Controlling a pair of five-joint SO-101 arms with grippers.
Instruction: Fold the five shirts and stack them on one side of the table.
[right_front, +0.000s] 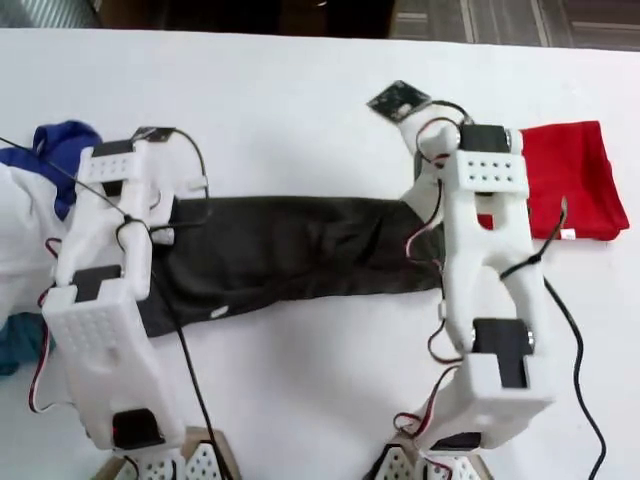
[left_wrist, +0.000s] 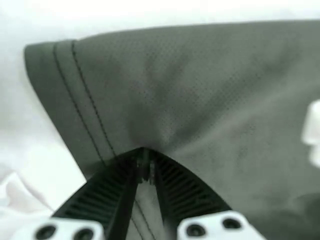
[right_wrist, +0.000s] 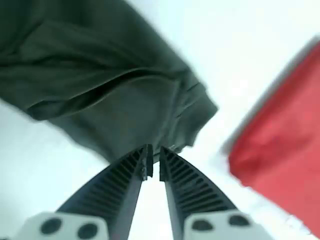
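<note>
A dark grey shirt (right_front: 290, 250) lies stretched in a long band across the middle of the table between my two arms. My left gripper (left_wrist: 145, 167) is shut on its fabric near a stitched hem (left_wrist: 65, 95), at the shirt's left end (right_front: 170, 225). At the shirt's right end, my right gripper (right_wrist: 152, 162) is slightly open and empty, just above the edge of the cloth (right_wrist: 165, 120). A folded red shirt (right_front: 575, 180) lies flat at the right, also seen beside the right gripper (right_wrist: 280, 155).
Blue cloth (right_front: 55, 150) and white cloth (right_front: 20, 230) are heaped at the table's left edge, with a bit of teal cloth (right_front: 15, 345) below them. Bare white table (right_front: 300, 90) stretches behind the shirt. Cables (right_front: 575, 340) trail by the right arm.
</note>
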